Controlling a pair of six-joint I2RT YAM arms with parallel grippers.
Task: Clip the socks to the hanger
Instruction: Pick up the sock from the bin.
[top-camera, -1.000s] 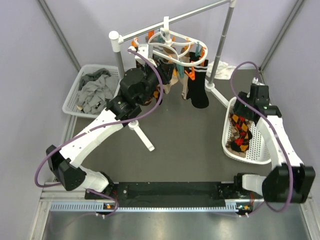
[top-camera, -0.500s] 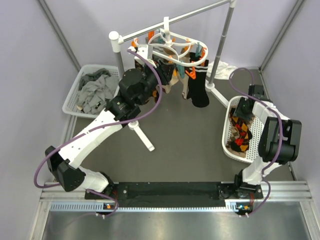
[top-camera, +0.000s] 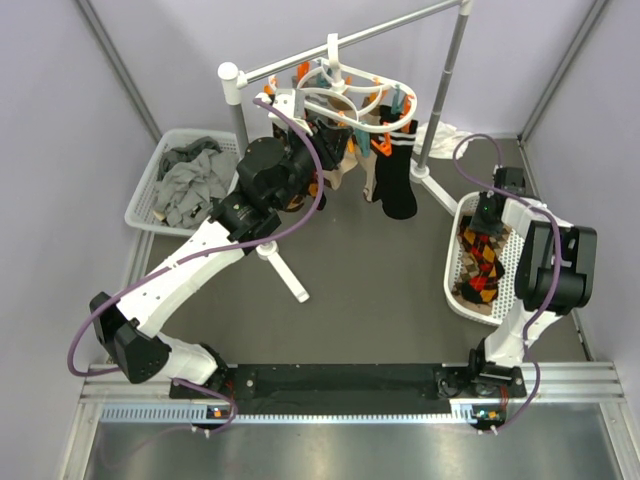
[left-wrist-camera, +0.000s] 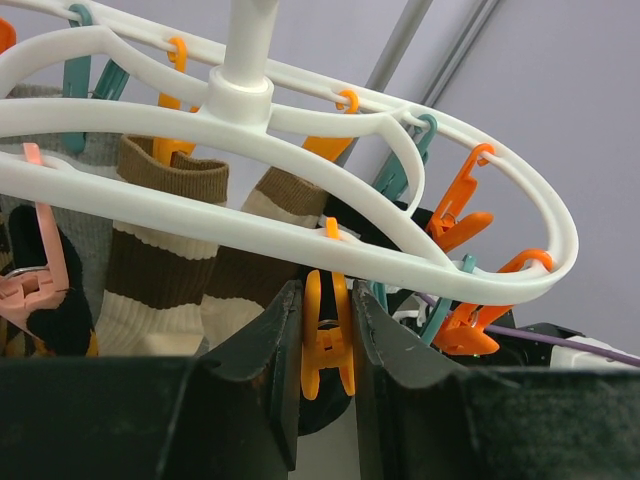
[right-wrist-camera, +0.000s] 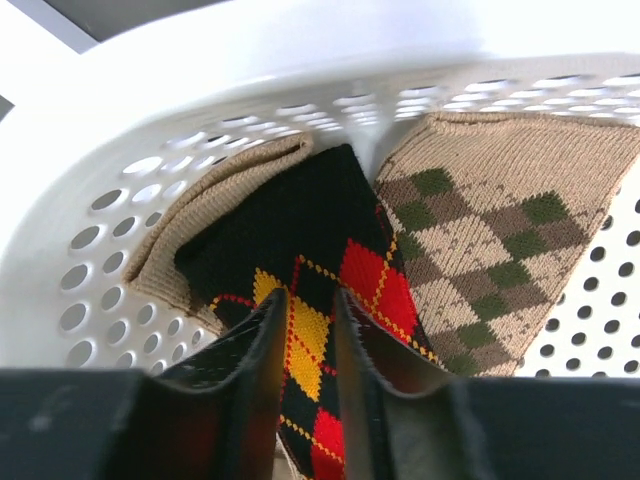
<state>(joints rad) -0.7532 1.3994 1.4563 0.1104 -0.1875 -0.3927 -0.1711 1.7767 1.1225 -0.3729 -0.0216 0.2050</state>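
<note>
Item 1, hanger (top-camera: 345, 100): I see the white oval ring hooked on the rail stand (top-camera: 390, 27) at the back of the table (top-camera: 360, 280), with orange and teal clips round its rim. Hosiery already hangs from it, among it a black sock (top-camera: 397, 188) on the right side and two brown-and-cream striped cuffs (left-wrist-camera: 150, 270) close up in the left wrist view

Item 2, left gripper (left-wrist-camera: 325, 320): raised to the underside of the ring. I read its two fingers as pressed against either side of one orange clip (left-wrist-camera: 328, 345), pinching it

Item 3, right gripper (right-wrist-camera: 303, 325): lowered into the white basket (top-camera: 520, 290) at the right edge of the table, where the argyle socks (top-camera: 480, 265) lie. The fingers are drawn close with a narrow slit between them, over a black argyle sock (right-wrist-camera: 320, 235) with red and yellow diamonds. I cannot tell whether any cloth is nipped

Item 4, tan argyle sock (right-wrist-camera: 490, 225): green diamonds, lying partly under the black one in the same basket

Item 5, second basket (top-camera: 143, 200): left rear of the table, holding grey cloth (top-camera: 190, 180)
</note>
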